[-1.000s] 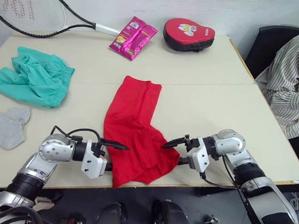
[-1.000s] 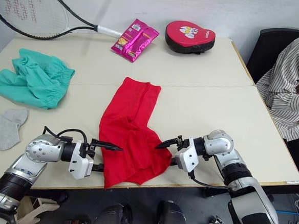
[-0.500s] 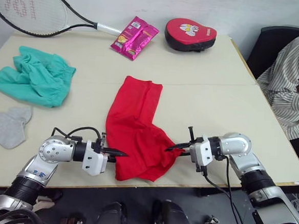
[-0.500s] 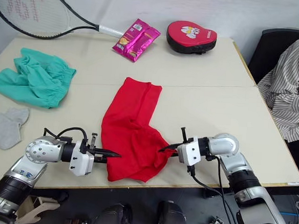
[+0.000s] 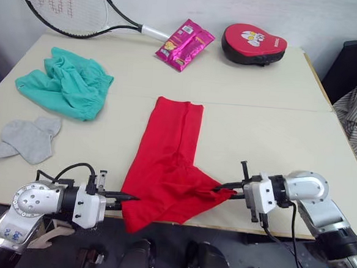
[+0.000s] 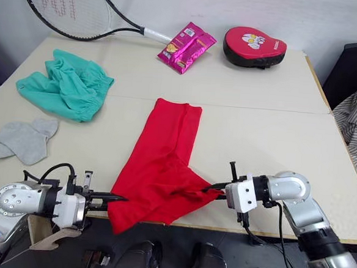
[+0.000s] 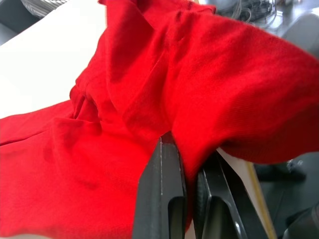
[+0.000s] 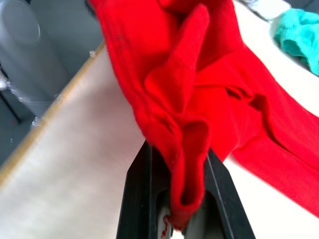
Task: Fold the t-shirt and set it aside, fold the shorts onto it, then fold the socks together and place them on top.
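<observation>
The t-shirt [image 5: 167, 161] lies lengthwise mid-table [image 5: 258, 127], its near end bunched at the front edge. Left gripper [image 5: 128, 197] fingers are clamped on the shirt's near left corner; right gripper [image 5: 221, 187] fingers are clamped on a fold at its near right corner. The shorts [image 5: 65, 83] sit crumpled at far left, with the socks [image 5: 28, 139] nearer, well apart from the shirt.

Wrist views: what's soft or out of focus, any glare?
Left wrist view: shirt weave fairly sharp mid-frame, left claw fingers soft, floor behind blurred, table washed out white. Right wrist view: right claw and the pinched fold soft, shorts blurred in the corner, table washed out white on the right.
</observation>
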Controlling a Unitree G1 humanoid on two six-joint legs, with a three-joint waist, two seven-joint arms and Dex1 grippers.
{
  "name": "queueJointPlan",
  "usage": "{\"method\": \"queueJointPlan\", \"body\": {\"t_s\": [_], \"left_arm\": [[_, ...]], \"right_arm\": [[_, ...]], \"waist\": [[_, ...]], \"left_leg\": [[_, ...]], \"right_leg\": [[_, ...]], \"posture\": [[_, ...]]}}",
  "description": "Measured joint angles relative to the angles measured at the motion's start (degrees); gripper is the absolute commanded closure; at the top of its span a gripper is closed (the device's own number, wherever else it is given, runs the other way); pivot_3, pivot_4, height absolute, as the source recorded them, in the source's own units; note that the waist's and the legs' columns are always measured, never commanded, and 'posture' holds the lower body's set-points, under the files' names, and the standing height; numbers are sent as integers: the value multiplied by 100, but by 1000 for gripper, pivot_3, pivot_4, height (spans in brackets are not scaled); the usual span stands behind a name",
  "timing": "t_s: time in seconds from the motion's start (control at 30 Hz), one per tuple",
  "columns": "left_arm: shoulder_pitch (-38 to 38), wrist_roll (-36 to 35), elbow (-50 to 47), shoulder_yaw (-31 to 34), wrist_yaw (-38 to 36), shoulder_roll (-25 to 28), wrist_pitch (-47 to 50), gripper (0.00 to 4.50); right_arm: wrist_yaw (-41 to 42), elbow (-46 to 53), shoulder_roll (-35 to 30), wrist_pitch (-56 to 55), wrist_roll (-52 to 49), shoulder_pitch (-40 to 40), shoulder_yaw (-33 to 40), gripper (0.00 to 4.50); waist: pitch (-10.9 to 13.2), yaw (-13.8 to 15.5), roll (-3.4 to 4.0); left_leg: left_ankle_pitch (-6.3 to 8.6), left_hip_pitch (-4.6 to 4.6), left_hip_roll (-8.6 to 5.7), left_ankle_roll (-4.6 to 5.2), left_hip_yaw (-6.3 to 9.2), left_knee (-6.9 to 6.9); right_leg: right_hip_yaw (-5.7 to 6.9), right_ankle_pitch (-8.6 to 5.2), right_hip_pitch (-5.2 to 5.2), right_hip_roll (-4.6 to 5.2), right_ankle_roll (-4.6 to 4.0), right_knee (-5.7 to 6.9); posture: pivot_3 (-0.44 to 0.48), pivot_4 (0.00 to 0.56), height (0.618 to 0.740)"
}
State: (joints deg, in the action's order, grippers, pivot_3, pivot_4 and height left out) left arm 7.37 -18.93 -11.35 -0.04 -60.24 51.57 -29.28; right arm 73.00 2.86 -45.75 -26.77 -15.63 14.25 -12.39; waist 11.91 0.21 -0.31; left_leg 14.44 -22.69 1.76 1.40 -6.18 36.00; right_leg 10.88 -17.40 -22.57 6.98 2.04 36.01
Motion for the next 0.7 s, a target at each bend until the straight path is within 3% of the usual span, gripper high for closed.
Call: {"method": "queueJointPlan", "body": {"t_s": [0.33, 0.5, 0.7], "left_arm": [[503, -337, -513, 397, -21, 61, 656, 4466], [896, -825, -897, 486, -330, 297, 1361, 4466], [572, -1715, -1151, 856, -393, 516, 2659, 4466]], "right_arm": [[-168, 1307, -486, 840, -327, -1096, 221, 4500], [117, 2046, -1132, 1756, -932, -1457, 333, 4500], [-6, 2133, -1220, 3179, -1733, -491, 589, 4500]], "waist": [[1, 87, -1], [1, 113, -2], [5, 111, -1]], "left_leg": [[32, -4, 31, -27, -19, 11], [44, -12, 34, -24, -22, 10], [45, -14, 36, -26, -24, 18]], "right_leg": [[-37, 0, 0, -39, 12, -43], [-39, -1, -11, -40, 6, -42], [-38, 2, -15, -42, 2, -38]], "posture": [[0, 150, 740], [0, 150, 740], [0, 150, 740]]}}
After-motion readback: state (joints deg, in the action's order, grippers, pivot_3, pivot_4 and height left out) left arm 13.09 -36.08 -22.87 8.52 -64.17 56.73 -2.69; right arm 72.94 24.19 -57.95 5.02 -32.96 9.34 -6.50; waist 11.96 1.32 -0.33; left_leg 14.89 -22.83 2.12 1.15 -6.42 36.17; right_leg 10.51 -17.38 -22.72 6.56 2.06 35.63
